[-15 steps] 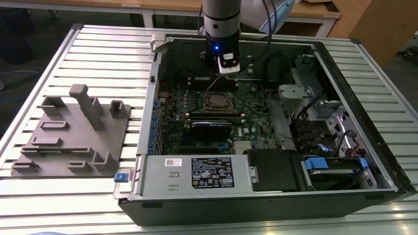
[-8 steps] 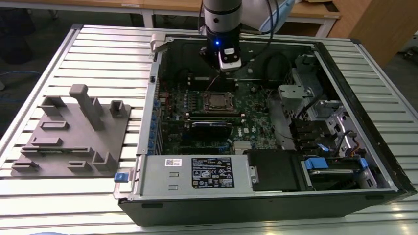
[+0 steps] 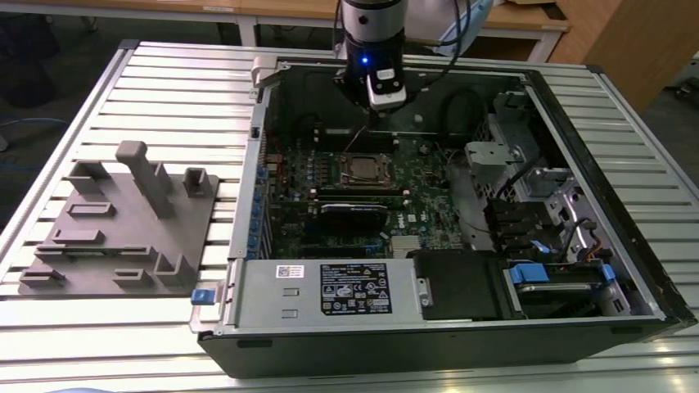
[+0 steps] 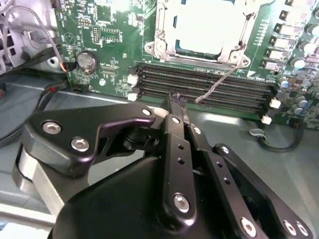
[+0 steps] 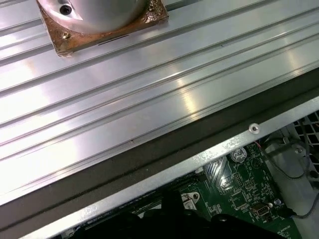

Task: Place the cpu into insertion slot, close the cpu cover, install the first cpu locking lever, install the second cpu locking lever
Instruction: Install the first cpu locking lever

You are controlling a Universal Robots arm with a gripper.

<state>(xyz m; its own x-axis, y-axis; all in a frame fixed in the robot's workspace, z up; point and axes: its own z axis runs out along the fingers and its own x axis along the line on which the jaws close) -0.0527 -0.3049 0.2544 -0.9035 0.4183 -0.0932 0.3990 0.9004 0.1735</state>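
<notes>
Second wrist view, nearest first: the gripper (image 4: 177,99) is matte black metal, its linked arms pinned with bright screws, and its jaws stand pressed together to a narrow tip with nothing between them. Just past the tip run the long black memory slots (image 4: 204,84), and a thin grey lever (image 4: 215,85) slants across them, its free end lifted and close beside the tip without touching. Beyond the slots lies the slot (image 4: 199,27) on the green board (image 4: 99,30). The cpu (image 4: 202,25) sits in it, flat and pale silver, framed by the cover (image 4: 164,40), a thin shiny metal plate lying down around the chip.

In the exterior view, the ribbed aluminium bench (image 3: 164,82) carries a grey plastic fixture (image 3: 120,221) and the open black case (image 3: 568,246). The gripper (image 3: 366,131) hangs inside the case, just behind the slot (image 3: 366,170), at the far side of the board.
</notes>
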